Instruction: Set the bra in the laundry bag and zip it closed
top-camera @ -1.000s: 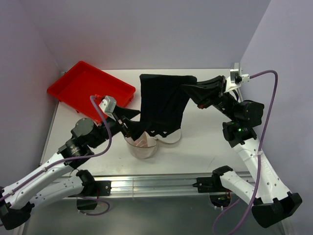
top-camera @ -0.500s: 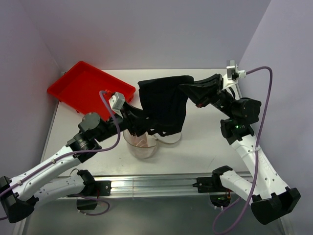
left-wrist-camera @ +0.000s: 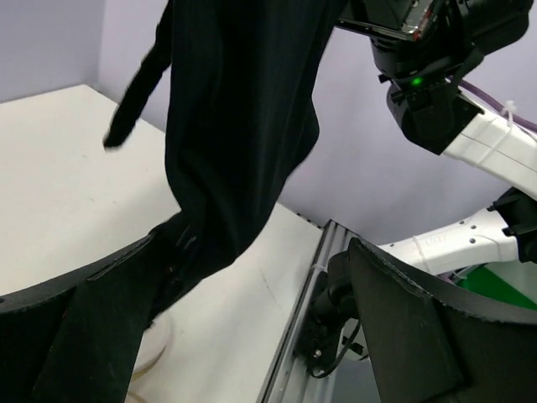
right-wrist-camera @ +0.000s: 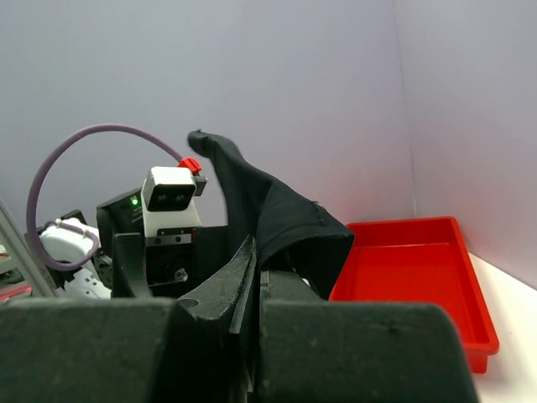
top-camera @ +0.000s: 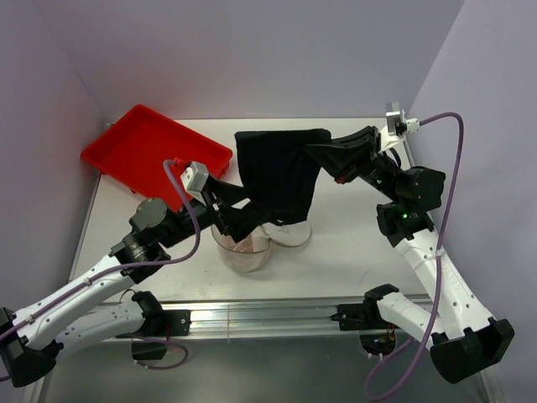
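The black bra [top-camera: 277,172] hangs as a long dark cloth from my right gripper [top-camera: 323,158], which is shut on its upper right corner, high above the table. In the right wrist view the jaws [right-wrist-camera: 260,269] are pressed together on the cloth [right-wrist-camera: 285,218]. The laundry bag [top-camera: 246,252], translucent mesh with a white rim, sits on the table under the bra's lower end. My left gripper [top-camera: 228,214] is open beside the bra's lower part, just above the bag. In the left wrist view the bra [left-wrist-camera: 235,126] hangs against the left finger [left-wrist-camera: 84,336].
A red tray [top-camera: 134,147] stands at the back left, also in the right wrist view [right-wrist-camera: 411,269]. The white table [top-camera: 352,243] ends at a metal rail [top-camera: 268,315] in front. Purple walls close in the back and both sides.
My left gripper has moved a little right, up against the bra's lower part. My right gripper has hardly moved the bra.
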